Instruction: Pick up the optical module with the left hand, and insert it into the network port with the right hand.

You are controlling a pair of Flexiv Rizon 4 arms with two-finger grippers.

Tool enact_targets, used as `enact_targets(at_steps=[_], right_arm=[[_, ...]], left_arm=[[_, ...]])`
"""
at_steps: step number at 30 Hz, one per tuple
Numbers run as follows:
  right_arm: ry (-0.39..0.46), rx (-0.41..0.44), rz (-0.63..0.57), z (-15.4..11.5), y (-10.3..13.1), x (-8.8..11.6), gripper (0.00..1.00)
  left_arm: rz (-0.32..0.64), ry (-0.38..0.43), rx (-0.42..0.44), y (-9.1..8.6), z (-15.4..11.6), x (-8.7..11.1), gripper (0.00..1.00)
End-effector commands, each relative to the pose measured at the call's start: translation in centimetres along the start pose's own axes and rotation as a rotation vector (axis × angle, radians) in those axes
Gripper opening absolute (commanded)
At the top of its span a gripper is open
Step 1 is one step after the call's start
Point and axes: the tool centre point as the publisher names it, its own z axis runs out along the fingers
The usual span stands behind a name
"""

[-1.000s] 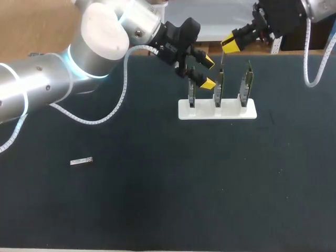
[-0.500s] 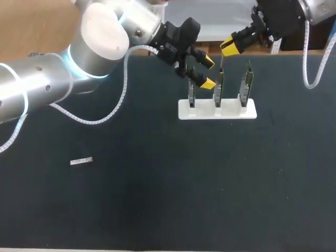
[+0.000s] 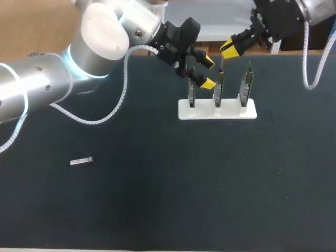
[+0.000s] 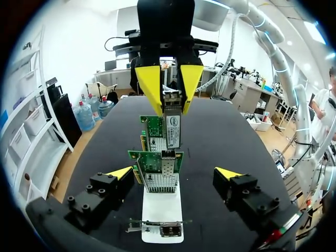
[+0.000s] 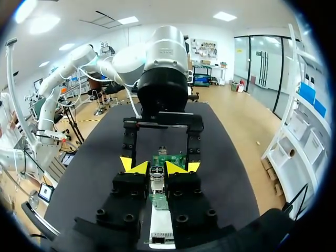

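Shifted slightly, right gripper [image 3: 230, 48] clamps optical module [image 4: 172, 128] above network card [image 3: 219, 87]; left gripper [image 3: 208, 73] apart.

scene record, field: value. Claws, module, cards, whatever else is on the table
left claw: open, empty, by the stand's left end, facing along the card row
right claw: shut on module
module: upright, just above middle card, not inserted
stand: white, three cards upright
second module: lying flat on table, far from both claws
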Motion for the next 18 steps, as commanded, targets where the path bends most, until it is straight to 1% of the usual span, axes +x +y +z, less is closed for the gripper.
enact_targets(at_steps=[1,18], right_arm=[[0.002,-0.006,0.002,0.13,-0.33,0.17,0.0],[0.019,0.001,0.003,0.76,-0.22,0.75,0.0]], left_arm=[[-0.001,0.004,0.003,0.19,0.01,-0.08,1.0],[-0.001,0.004,0.003,0.19,0.01,-0.08,1.0]])
